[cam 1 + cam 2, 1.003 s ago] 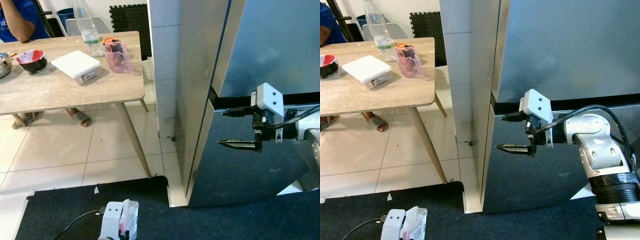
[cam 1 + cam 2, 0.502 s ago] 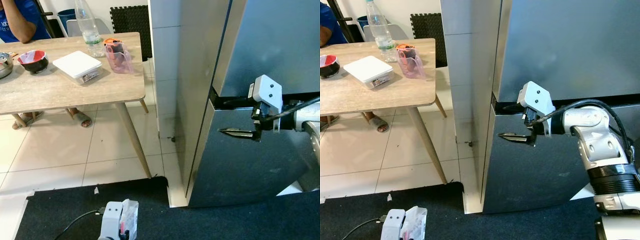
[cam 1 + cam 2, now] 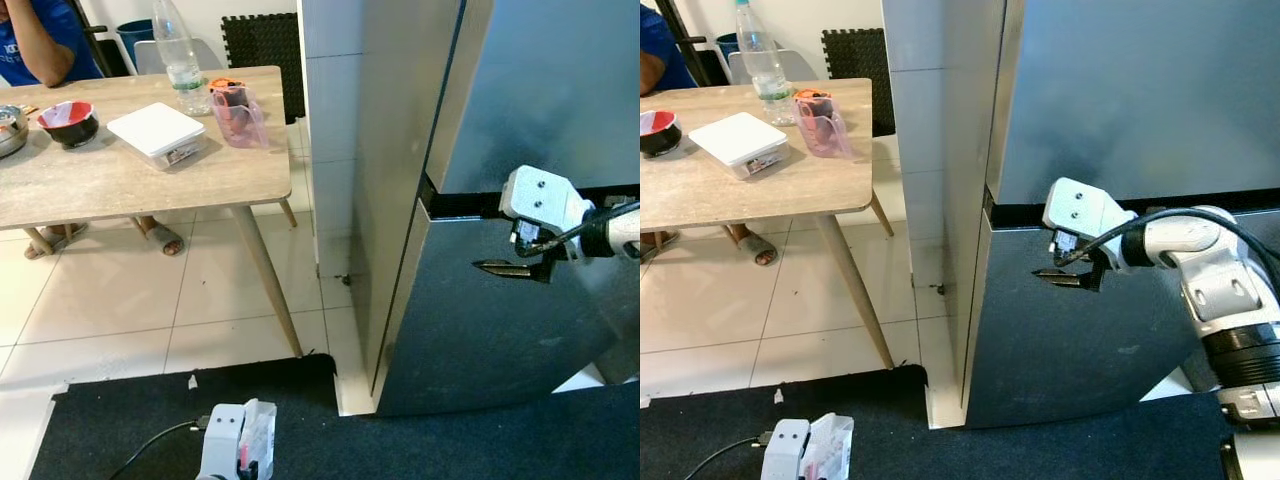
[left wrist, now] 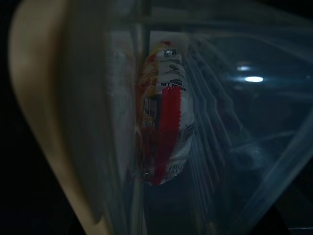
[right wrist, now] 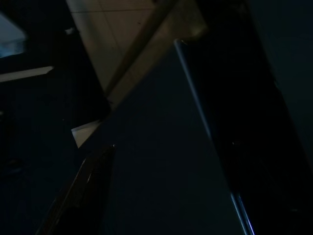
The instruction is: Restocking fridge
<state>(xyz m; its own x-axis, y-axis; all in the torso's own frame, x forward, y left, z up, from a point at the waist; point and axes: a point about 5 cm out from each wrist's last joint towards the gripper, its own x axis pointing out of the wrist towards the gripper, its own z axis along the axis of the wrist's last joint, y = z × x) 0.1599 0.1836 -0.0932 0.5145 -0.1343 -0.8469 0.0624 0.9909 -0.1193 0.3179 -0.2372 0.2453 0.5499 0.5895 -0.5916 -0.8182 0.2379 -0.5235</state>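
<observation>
The dark steel fridge [image 3: 520,100] stands shut, with a black seam [image 3: 460,206] between its upper and lower doors. My right gripper [image 3: 478,240] is open against the door front at that seam. Its lower finger [image 3: 505,268] lies just under the seam, and its upper finger is hidden at the seam behind the white wrist housing [image 3: 540,195]. My left gripper [image 3: 238,450] hangs low over the dark mat, shut on a clear plastic pack [image 3: 258,440]. The left wrist view shows a red, white and yellow packet [image 4: 164,112] inside that pack.
A wooden table [image 3: 120,175] stands to the left with a water bottle [image 3: 175,50], a pink jug [image 3: 235,112], a white box [image 3: 155,130] and a bowl [image 3: 68,122]. A person in blue [image 3: 40,40] sits behind it. A white tiled pillar [image 3: 330,130] adjoins the fridge. A dark mat [image 3: 400,440] covers the near floor.
My right gripper has slid to the right along the fridge front and closer to the door; its upper finger has gone out of sight at the seam. The left arm has not moved.
</observation>
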